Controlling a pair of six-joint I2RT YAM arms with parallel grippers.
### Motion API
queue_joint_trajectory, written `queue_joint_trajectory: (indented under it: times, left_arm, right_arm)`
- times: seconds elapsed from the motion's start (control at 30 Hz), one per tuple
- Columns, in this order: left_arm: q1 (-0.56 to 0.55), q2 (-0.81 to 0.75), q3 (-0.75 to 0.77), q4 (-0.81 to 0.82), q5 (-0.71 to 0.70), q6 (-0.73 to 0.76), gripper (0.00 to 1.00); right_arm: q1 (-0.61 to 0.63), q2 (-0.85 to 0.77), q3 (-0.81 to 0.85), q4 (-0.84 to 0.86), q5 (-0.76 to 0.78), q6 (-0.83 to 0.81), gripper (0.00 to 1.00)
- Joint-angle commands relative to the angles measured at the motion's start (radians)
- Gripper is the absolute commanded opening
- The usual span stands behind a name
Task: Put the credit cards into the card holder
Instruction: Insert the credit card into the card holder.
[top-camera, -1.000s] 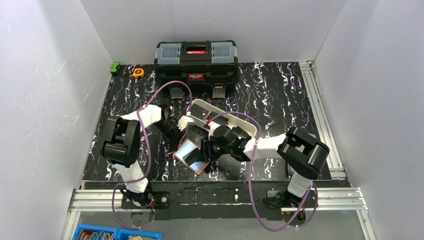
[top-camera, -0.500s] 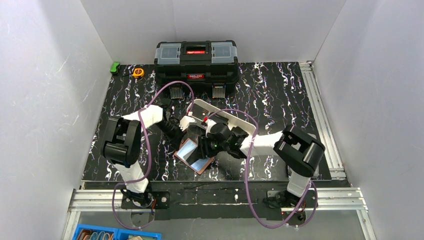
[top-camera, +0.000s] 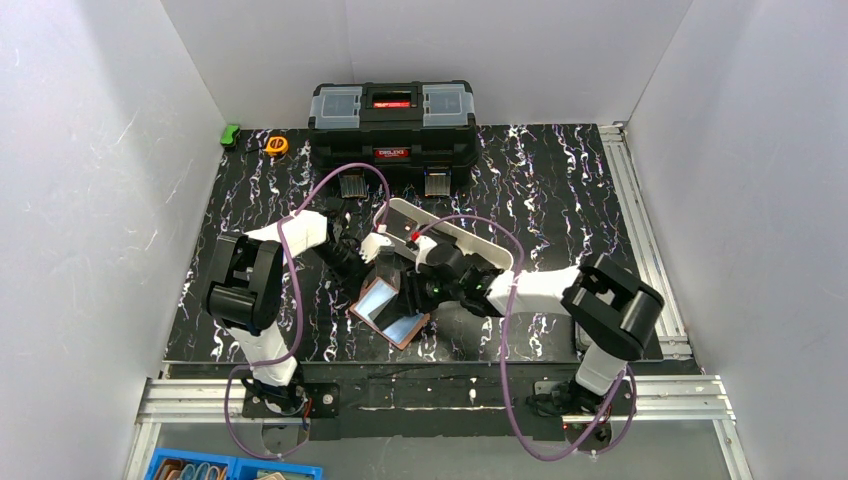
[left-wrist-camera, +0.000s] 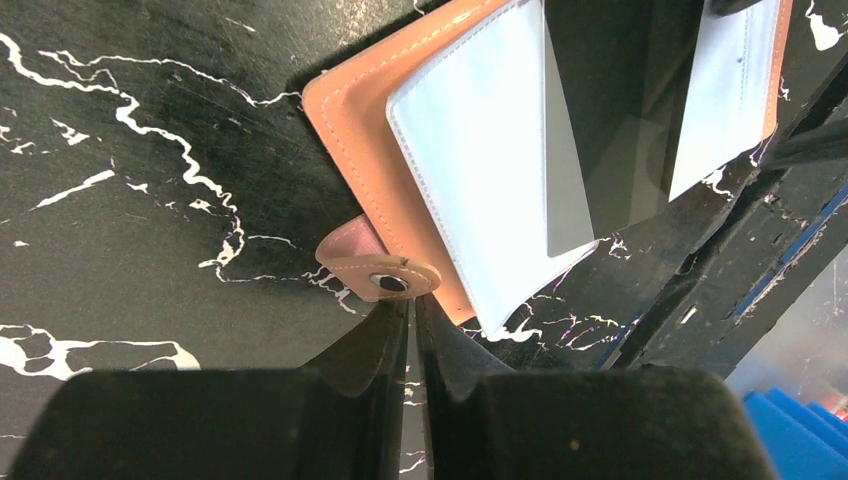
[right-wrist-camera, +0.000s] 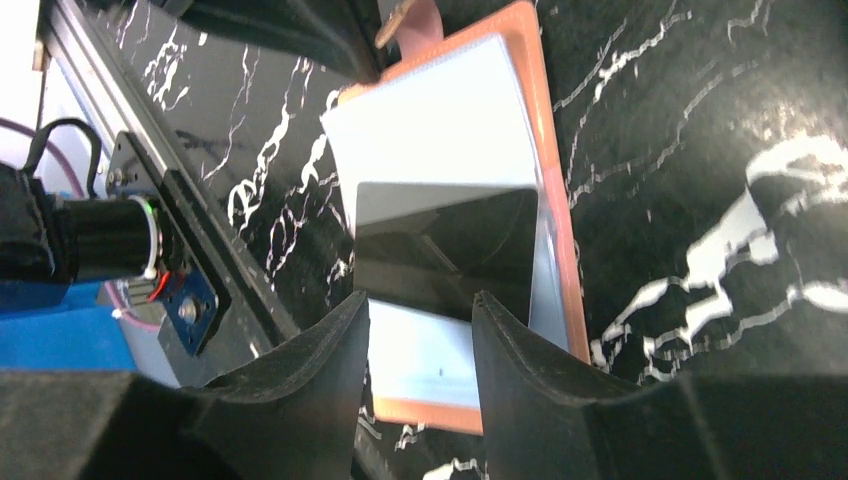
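The card holder (top-camera: 385, 312) lies open on the black marbled table, tan leather (left-wrist-camera: 350, 120) with pale clear sleeves inside. A dark glossy credit card (right-wrist-camera: 445, 250) lies across the sleeves near the fold, and one long edge (left-wrist-camera: 566, 150) shows grey under a sleeve. My left gripper (left-wrist-camera: 411, 303) is shut, its tips pinching the edge of the snap tab (left-wrist-camera: 385, 277). My right gripper (right-wrist-camera: 420, 300) hovers over the holder with its jaws apart. The card's near edge lies at the fingertips and is wider than the gap between them. No grip on the card shows.
A white oval tray (top-camera: 455, 240) sits just behind the two grippers. At the back stand a black toolbox (top-camera: 391, 120), an orange tape measure (top-camera: 277, 145) and a small green object (top-camera: 231, 134). Aluminium rails (top-camera: 640, 230) run along the right edge.
My right arm has shifted right and a little farther back, bringing its gripper toward the right side of the card holder. The left gripper and the holder have stayed put.
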Motion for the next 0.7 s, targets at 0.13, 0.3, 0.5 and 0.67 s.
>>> queue_joint_trajectory:
  times: [0.13, 0.3, 0.5, 0.67]
  left_arm:
    - [-0.002, -0.009, -0.004, -0.030, -0.003, -0.013, 0.07]
    - [-0.002, -0.013, -0.007, -0.031, -0.017, -0.007, 0.07]
    - [-0.002, -0.017, -0.010, -0.033, -0.020, -0.002, 0.07]
    - [-0.003, -0.018, -0.009, -0.037, -0.018, 0.003, 0.07]
  right_arm:
    - [-0.004, -0.110, -0.108, 0.007, 0.000, -0.014, 0.50]
    - [-0.004, -0.073, -0.098, 0.017, -0.002, -0.014, 0.50]
    - [-0.004, -0.049, -0.076, 0.021, 0.016, -0.021, 0.49]
    - [-0.006, -0.020, -0.055, 0.027, 0.016, -0.018, 0.49]
